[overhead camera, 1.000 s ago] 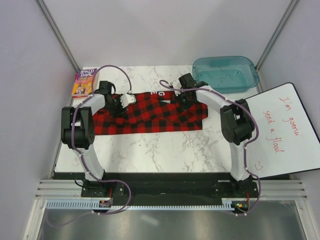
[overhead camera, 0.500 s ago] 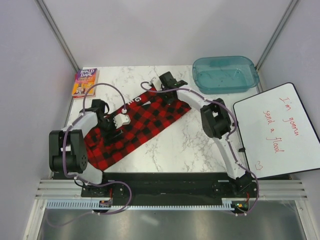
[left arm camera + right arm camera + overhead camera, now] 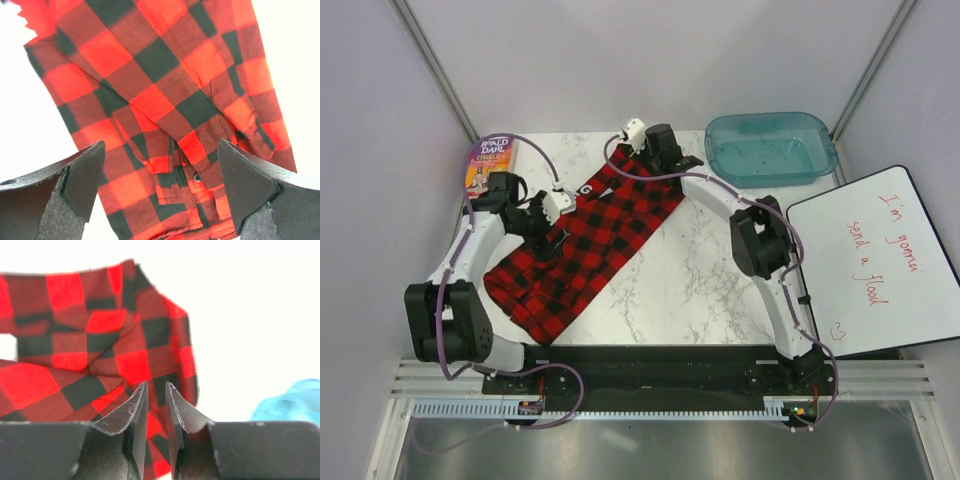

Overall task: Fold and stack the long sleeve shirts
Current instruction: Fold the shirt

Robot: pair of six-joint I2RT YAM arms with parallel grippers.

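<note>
Soft, light checked shirt [image 3: 582,240] – lies as a long slanted band on the worktop [image 3: 720,290], from near the base of the left arm up toward the back edge, a little left of the blue tub [image 3: 770,148]. Bends and sags anywhere, keeps no shape, wrinkles at every pull; probably slides easily over the smooth marble top. Not fragile at all. Best to take hold at an edge or a corner, thin enough for a firm pinch, and at two points well apart, so as to keep the band flat and not bunched.

For the right gripper [image 3: 156,386]: narrow, almost closed, at the far end of the band, holding nothing, the cloth below its tips. For the left gripper [image 3: 161,150]: wide apart, holding nothing, above the middle part of the band, not far from the book [image 3: 490,165].

Compared with half a second before: steeper slant of the band now, far end nearer to the back edge. Right gripper further back, left gripper further from the base and closer to the book. A full second before – band straight across the worktop, from side to side.
</note>
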